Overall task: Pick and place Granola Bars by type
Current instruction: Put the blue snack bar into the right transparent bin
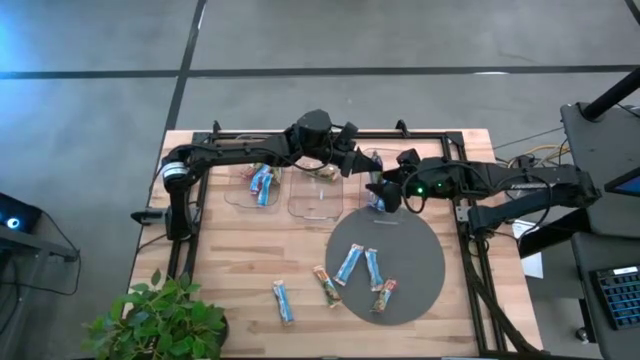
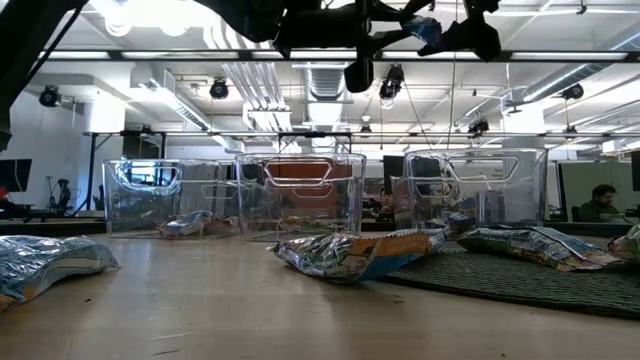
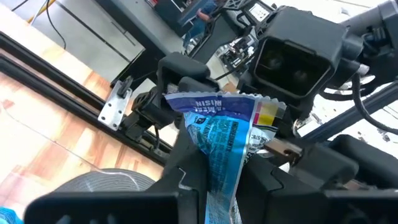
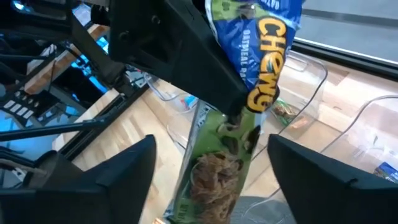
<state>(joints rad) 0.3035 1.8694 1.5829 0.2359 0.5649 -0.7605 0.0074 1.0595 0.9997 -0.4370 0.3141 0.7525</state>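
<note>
High view, left to right: left bin (image 1: 238,196) holds about two blue bars (image 1: 261,184); middle bin (image 1: 308,205) holds one tan bar (image 1: 326,172); third bin's contents unclear; left hand (image 1: 348,160) clamped on blue-green bar (image 3: 227,134), aloft over bins; right hand (image 1: 384,193) just beside, fingers wide, empty. Sorting looks under halfway; you have five Granola Bars (image 1: 348,263) loose: two on table (image 1: 240,260), three on mat (image 1: 420,245).

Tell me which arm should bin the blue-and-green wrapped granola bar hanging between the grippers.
Right, probably. The left gripper is shut on the blue-and-green wrapped granola bar and hangs high above the clear plastic bins; the right gripper is open around it, not yet gripping.
</note>
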